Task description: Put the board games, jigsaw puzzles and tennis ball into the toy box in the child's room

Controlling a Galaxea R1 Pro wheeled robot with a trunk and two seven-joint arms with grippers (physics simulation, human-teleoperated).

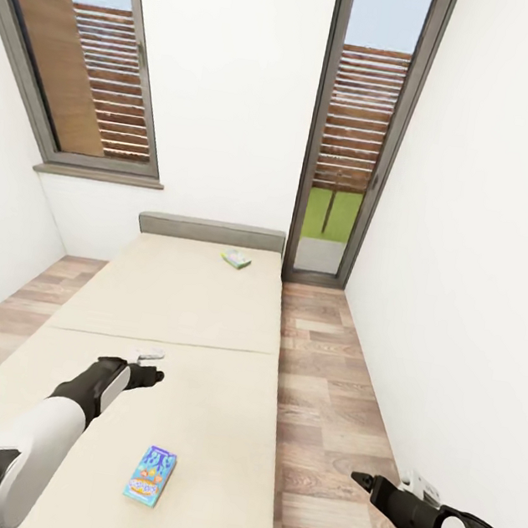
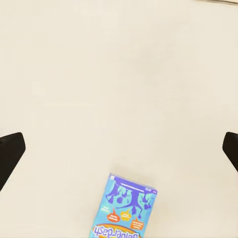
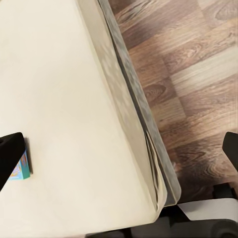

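Camera layout: head view high, facing down the bed [image 1: 179, 319] toward the windows.
Both wrist views look down closely; all share the blue board game [image 1: 151, 475] [image 2: 125, 208] [image 3: 21, 167].

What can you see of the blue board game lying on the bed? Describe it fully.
The blue board game is a flat rectangular box with a mostly blue printed lid, cartoon artwork and orange and yellow marks near one end. It lies flat, lid up, on the beige bed, near the foot end and slightly angled. Only the mattress touches it. The left gripper hovers beyond it, open and empty.

Blue board game [image 1: 150, 475] flat on bed [image 1: 165, 300], another, seemingly whitish [image 1: 236, 259], near headboard
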